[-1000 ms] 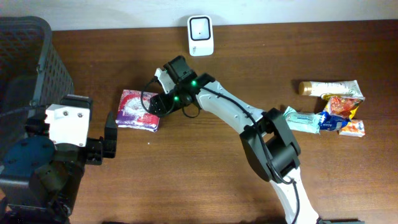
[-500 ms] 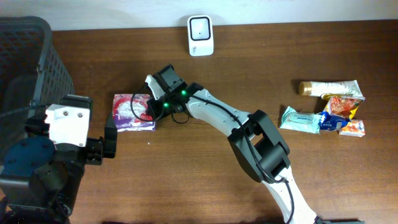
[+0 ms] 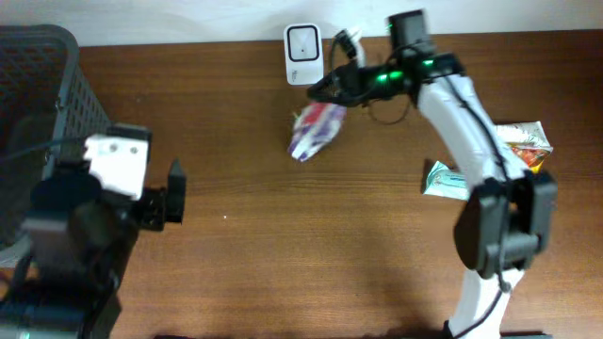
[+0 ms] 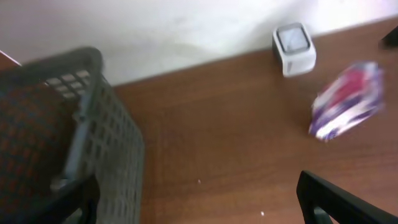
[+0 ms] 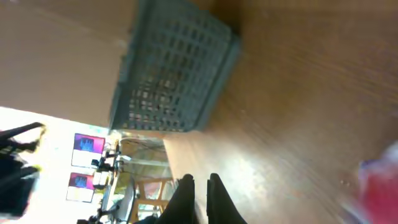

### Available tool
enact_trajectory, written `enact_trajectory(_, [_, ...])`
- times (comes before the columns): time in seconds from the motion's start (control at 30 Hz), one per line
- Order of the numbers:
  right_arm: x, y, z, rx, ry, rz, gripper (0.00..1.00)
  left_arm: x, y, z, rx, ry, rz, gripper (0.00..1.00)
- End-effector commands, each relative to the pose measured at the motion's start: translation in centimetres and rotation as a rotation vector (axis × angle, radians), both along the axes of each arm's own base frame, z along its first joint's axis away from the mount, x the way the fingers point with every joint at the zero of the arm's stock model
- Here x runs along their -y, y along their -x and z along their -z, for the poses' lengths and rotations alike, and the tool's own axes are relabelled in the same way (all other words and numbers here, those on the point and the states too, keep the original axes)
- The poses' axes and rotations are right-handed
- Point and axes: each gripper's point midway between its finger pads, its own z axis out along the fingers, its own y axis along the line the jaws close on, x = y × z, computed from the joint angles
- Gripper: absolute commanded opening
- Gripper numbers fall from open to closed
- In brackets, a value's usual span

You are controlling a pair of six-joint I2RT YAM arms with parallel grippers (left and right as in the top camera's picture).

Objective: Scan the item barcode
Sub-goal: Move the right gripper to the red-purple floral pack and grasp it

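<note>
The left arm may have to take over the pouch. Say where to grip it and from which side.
Probably the free left end of the pouch, approached from the left by the open left gripper. It hangs tilted, its right end seemingly pinched in the right gripper, with the scanner close behind, so the left end is clearest.

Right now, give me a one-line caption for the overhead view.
Right hand, shut, by a pink-and-purple packet before the white scanner; left hand open beside the basket.
</note>
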Motion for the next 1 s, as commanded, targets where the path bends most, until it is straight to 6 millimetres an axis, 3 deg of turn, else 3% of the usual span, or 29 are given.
enact_trajectory(0.0, [1.0, 1.1, -0.1, 0.009, 0.039, -0.002, 0.04, 2.4, -2.5, 3.2, -0.132, 0.074, 0.091, 0.99])
enact_trajectory(0.03, [1.6, 1.2, 1.5, -0.002, 0.118, 0.021, 0.04, 3.0, -3.2, 4.0, -0.164, 0.086, 0.111, 0.99])
enact_trajectory(0.07, [3.2, 1.4, 4.8, -0.029, 0.312, 0.07, 0.04, 3.3, -3.8, 5.0, -0.197, 0.091, 0.12, 0.99])
enact_trajectory(0.17, [7.7, 2.8, 9.8, -0.077, 0.697, 0.115, 0.06, 3.4, -4.9, 6.5, -0.249, 0.087, 0.117, 0.99])
enact_trajectory(0.2, [8.9, 3.2, 10.6, -0.095, 0.782, 0.125, 0.44, 3.4, -4.9, 6.5, -0.247, 0.087, 0.117, 0.99])
enact_trajectory(0.27, [10.8, 4.2, 11.6, -0.137, 0.902, 0.131, 0.85, 3.4, -5.0, 6.2, -0.236, 0.088, 0.118, 0.99])
enact_trajectory(0.3, [11.4, 4.6, 11.9, -0.152, 0.938, 0.132, 0.95, 3.4, -5.0, 6.2, -0.235, 0.088, 0.118, 0.99])
enact_trajectory(0.33, [11.8, 4.7, 12.2, -0.162, 0.968, 0.132, 0.99, 3.4, -5.0, 6.2, -0.235, 0.088, 0.118, 0.99])
enact_trajectory(0.47, [12.7, 4.9, 15.1, -0.206, 0.979, 0.15, 0.99, 4.0, -4.9, 6.2, -0.238, 0.109, 0.146, 0.99])
enact_trajectory(0.57, [13.9, 4.2, 18.2, -0.219, 0.952, 0.215, 0.99, 4.1, -4.9, 6.1, -0.234, 0.11, 0.148, 0.99])
enact_trajectory(0.67, [13.9, 2.9, 20.8, -0.165, 0.909, 0.263, 1.0, 4.1, -5.2, 5.8, -0.219, 0.111, 0.149, 0.99])
enact_trajectory(0.73, [13.3, 2.1, 21.8, -0.12, 0.868, 0.275, 0.83, 4.1, -5.2, 5.8, -0.215, 0.111, 0.15, 0.99])
enact_trajectory(0.9, [10.6, 1.3, 24.5, -0.124, 0.712, 0.226, 0.62, 4.1, -5.4, 5.5, -0.203, 0.111, 0.15, 0.99])
enact_trajectory(0.93, [10.2, 1.3, 24.9, -0.131, 0.688, 0.215, 0.54, 4.1, -5.5, 5.5, -0.203, 0.111, 0.15, 0.99])
enact_trajectory(0.97, [10.0, 1.4, 25.5, -0.143, 0.678, 0.206, 0.39, 4.1, -5.5, 5.5, -0.203, 0.111, 0.15, 0.99])
